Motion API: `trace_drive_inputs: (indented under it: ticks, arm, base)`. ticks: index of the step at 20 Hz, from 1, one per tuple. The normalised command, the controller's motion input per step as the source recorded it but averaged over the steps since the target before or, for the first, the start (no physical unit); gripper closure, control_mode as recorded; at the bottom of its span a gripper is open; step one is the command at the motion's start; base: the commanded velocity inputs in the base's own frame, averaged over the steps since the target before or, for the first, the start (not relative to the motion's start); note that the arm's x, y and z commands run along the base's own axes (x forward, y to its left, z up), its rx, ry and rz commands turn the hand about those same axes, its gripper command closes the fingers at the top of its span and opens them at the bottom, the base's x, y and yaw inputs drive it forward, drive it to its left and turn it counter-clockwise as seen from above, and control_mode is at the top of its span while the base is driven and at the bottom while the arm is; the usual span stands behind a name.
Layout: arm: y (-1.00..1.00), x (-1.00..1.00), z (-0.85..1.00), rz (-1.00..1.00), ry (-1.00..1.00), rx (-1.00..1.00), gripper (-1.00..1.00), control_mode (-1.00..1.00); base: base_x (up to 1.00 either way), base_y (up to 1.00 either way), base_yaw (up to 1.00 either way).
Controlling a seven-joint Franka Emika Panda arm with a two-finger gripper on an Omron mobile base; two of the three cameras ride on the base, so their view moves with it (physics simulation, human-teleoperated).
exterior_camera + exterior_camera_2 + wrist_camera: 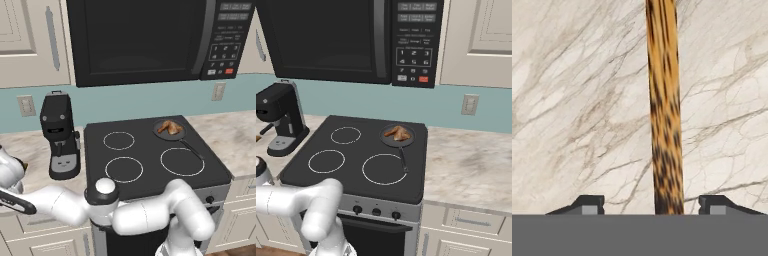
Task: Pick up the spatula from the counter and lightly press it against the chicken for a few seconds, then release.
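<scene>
Spatula (663,100), a long orange wooden handle with dark streaks, lies flat on the pale veined marble counter (572,100). It runs between the tips of the dark two-finger gripper (653,205), whose jaws stand apart with a gap on either side, holding nothing. Recommend closing squarely across the handle, centred, before lifting. The blade end is cut off. The brown chicken piece (170,127) in the small black pan (170,138) sits well apart, on the black stovetop (150,150).

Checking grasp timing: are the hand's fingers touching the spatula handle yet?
Apart. The hand view shows counter on either side of the spatula handle, separating it from both fingertips.
</scene>
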Motion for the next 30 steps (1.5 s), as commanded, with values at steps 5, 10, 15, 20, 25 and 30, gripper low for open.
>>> trace_drive_inputs:
  ticks: [5, 10, 15, 20, 25, 30]
  arm:
    - [0.04, 0.00, -0.19, -0.02, 0.04, 0.00, 1.00, -1.00]
    - [0.00, 0.00, -0.20, -0.03, 0.05, -0.01, 1.00, -1.00]
    - [0.00, 0.00, -0.05, -0.03, 0.01, -0.07, 1.00, -1.00]
    - [0.01, -0.14, 0.16, -0.01, -0.02, -0.12, 1.00, -1.00]
    - [0.00, -0.32, 0.31, 0.00, -0.04, -0.09, 1.00, -1.00]
    - [0.00, -0.36, 0.40, 0.00, -0.02, -0.02, 1.00, -1.00]
  base:
    - [0.00, 0.00, 0.00]
    - [0.00, 0.00, 0.00]
    - [0.00, 0.00, 0.00]
    - [0.00, 0.00, 0.00]
    - [0.00, 0.00, 0.00]
    - [0.00, 0.00, 0.00]
